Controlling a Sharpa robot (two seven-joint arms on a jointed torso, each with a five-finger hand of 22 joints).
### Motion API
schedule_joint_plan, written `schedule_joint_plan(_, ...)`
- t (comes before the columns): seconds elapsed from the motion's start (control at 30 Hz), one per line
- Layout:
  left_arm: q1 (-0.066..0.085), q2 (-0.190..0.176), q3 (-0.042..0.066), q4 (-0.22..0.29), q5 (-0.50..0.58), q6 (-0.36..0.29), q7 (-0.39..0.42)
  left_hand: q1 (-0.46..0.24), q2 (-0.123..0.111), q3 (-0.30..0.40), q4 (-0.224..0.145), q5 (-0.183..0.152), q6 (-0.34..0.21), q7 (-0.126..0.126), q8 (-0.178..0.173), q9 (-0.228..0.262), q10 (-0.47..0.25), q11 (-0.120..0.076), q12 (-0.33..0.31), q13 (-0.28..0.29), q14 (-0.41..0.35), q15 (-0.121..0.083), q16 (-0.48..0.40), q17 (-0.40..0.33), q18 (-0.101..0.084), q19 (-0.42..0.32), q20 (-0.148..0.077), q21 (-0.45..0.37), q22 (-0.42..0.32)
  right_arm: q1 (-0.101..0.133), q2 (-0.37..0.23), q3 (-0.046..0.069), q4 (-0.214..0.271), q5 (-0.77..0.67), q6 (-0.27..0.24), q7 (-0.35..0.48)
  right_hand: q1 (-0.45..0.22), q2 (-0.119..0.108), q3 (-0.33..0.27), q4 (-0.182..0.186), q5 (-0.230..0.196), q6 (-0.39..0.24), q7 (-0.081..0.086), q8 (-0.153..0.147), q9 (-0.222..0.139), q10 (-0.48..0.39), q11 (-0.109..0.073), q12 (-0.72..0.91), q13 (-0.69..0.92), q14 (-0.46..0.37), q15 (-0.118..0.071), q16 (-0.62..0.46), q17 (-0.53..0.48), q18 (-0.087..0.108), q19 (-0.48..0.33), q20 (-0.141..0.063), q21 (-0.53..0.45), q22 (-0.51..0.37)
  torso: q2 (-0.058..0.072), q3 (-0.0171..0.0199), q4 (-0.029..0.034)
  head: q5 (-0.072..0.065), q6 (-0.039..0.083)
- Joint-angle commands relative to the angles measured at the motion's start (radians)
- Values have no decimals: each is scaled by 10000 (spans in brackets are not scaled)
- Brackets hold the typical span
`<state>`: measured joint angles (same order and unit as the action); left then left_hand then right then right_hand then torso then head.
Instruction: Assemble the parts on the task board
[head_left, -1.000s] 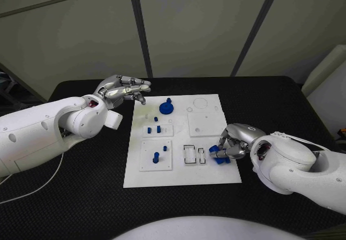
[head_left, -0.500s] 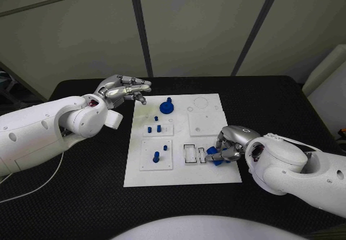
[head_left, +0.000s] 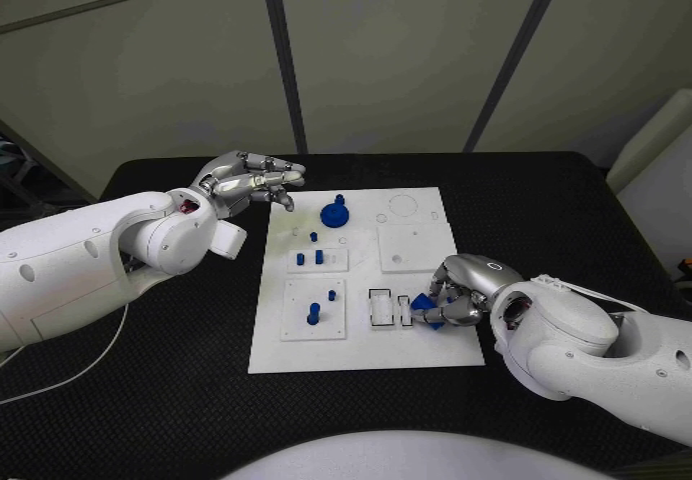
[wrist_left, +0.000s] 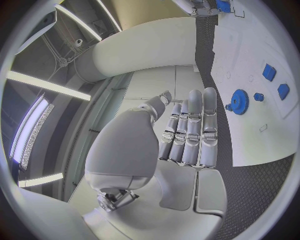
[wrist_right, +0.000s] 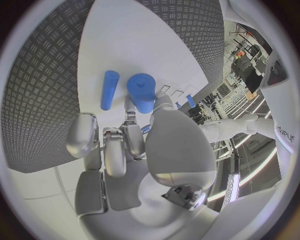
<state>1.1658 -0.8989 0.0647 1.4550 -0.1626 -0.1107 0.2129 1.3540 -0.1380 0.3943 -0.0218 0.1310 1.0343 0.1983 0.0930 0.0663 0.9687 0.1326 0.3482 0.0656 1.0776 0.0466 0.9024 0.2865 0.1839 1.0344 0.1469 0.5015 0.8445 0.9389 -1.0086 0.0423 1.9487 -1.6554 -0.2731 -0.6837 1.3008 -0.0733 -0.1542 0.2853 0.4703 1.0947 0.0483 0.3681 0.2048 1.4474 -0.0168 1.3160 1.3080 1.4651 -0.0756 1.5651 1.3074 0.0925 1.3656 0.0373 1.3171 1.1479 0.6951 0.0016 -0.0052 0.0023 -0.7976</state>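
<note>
Right now the right hand is over the board's near right corner, fingers curled round a blue part, pinching it. In the right wrist view that part is a short fat cylinder, long axis running out from the fingertips; a thinner blue rod lies flat on the board just beside it, roughly parallel. Can't tell if the two touch.

Left hand hovers off the board's far left corner, above the black surface, holding nothing; fingers look straight and side by side in the left wrist view, slightly bent in the head view.

Surface: black, w/ a fine textured mat. Board is a white rectangle, long axis running away from the robot. Behind the surface are pale wall panels w/ dark dividing strips.

Other parts: blue gear near the far edge, toothed rim and raised hub, lying flat. Small blue pegs stand upright on the left-middle oblong plate; more pegs stand on the near-left plate. A plain white square plate sits right of centre, and two narrow rectangular slots lie just left of the right hand. All parts are solid matte blue, plastic-looking.
</note>
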Motion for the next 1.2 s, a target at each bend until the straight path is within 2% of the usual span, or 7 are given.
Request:
schedule_joint_plan(0.03, 10, -3, 6, 19, 19, 168, -37, -98, 21, -62, -22, -40, -49, 11, 30, 2, -66, 7, 33, -9, 17, 56, -41, -9, -26, 78, 10, -53, -8, -21, -66, -21, 154, 720, -859, 49, 214, 149, 59, 7, 260, 62, -4, 192, 237, 60, -82, 0, 207, 1056, -86, 54, 2629, -76, 9, -80, 47, 42, -3, -2, 2, 7, 17)
schedule_joint_plan(0.13, 9, 6, 6, 13, 19, 173, -47, -91, 25, -61, -24, -38, -55, 12, 31, 2, -72, 8, 35, -9, 13, 57, -43, -12, -25, 78, 11, -58, -12, -18, -98, -18, 304, 1038, -1273, 127, 189, 166, 16, 33, 439, 13, -1, 238, 288, 66, -85, -18, 212, 1057, -91, 57, 2634, -79, 15, -90, 53, 53, -10, -21, 6, 1, 37)
schedule_joint_plan(0.33, 9, 38, 5, 7, 19, 191, -54, -87, 27, -61, -26, -37, -58, 12, 32, 2, -76, 8, 36, -9, 10, 57, -45, -14, -25, 77, 11, -62, -15, -10, 54, -11, 512, 1506, -1986, 301, 33, 249, -54, 52, 559, -26, -5, 297, 350, 94, -84, 4, 259, 1057, -88, 57, 2634, -88, 37, -91, 79, 99, 5, -3, 21, 25, 67)
schedule_joint_plan(0.57, 9, 49, 4, 0, 19, 186, -56, -87, 27, -61, -26, -37, -58, 12, 32, 2, -76, 8, 36, -9, 10, 57, -45, -14, -25, 77, 11, -62, -15, -7, 249, -7, 537, 1599, -2201, 390, 32, 289, -59, 45, 640, -21, -22, 335, 383, 114, -98, 24, 288, 1057, -97, 57, 2634, -97, 63, -95, 109, 149, -7, -22, 11, 53, 58)
schedule_joint_plan(0.7, 9, 57, 3, -3, 19, 200, -61, -87, 27, -61, -26, -37, -58, 12, 32, 2, -76, 8, 36, -9, 10, 57, -45, -14, -25, 77, 11, -62, -15, -6, 390, -6, 511, 1599, -2251, 424, 3, 304, -79, 53, 668, -11, -30, 367, 409, 129, -106, 37, 307, 1057, -103, 57, 2634, -99, 73, -100, 121, 167, 6, -4, 1, 84, 78)
schedule_joint_plan(0.87, 9, 70, 1, -4, 19, 216, -70, -78, 35, -61, -28, -35, -65, 14, 36, 2, -86, 10, 42, -8, 4, 57, -48, -20, -24, 77, 12, -71, -23, -4, 600, -4, 413, 1601, -2093, 402, -226, 319, -198, 72, 620, -31, -31, 431, 475, 140, -107, 21, 317, 1057, -108, 57, 2634, -99, 74, -108, 123, 169, 14, -11, 2, 76, 83)
schedule_joint_plan(1.2, 9, 102, -2, 7, 19, 224, -110, -78, 35, -61, -28, -35, -65, 14, 36, 2, -86, 10, 42, -8, 4, 57, -48, -20, -24, 77, 12, -71, -23, 8, 1099, -1, -93, 1656, -828, -46, -994, 432, -538, 87, -177, -89, -51, 626, 672, 119, -113, -115, 277, 1057, -112, 57, 2634, -80, 19, -107, 58, 88, 26, -17, 12, 99, 41)
